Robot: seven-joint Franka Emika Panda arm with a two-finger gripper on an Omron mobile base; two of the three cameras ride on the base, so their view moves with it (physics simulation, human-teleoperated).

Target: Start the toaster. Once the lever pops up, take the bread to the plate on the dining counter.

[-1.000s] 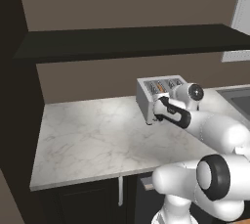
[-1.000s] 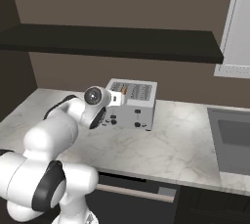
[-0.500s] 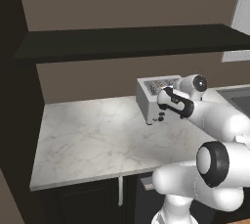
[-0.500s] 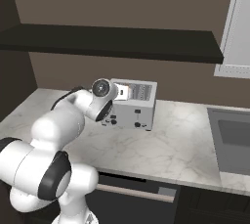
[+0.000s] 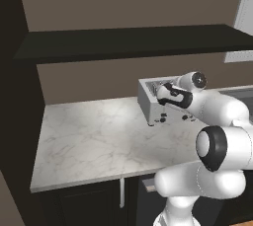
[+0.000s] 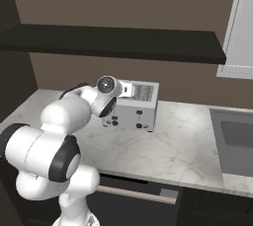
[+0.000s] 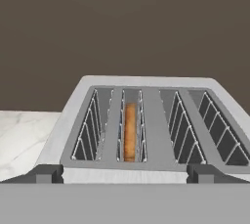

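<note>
1. We are looking at the toaster [image 7: 146, 120], a boxy silver-grey metal unit with rounded top edges. It is sitting on a pale grey-veined marble worktop [image 5: 99, 141], toward the back, near the brown wall [image 6: 99, 72].
2. In the hand view we are seeing four long slots across its top, each lined with thin wire guides that slant inward.
3. The bread [image 7: 130, 131], a tan-brown slice seen edge-on, is standing upright in the second slot from the left in that view. It is sunk below the top face.
4. On the front face in the right base view we are noting small dark knobs and levers [image 6: 114, 122], low down; their position is too small to read.
5. A dark matte shelf [image 6: 113, 42] is running along the wall above the worktop. A recessed sink [image 6: 237, 141] is lying at the right end of the worktop.
6. The gripper [image 7: 125, 175] is hovering just above the front edge of the toaster, pointing forward and down over the slots.
7. Its jaws are standing spread wide, the two dark fingertips [image 7: 46, 174] far apart at the bottom of the hand view. We are seeing nothing between them and no contact with the toaster.
</note>
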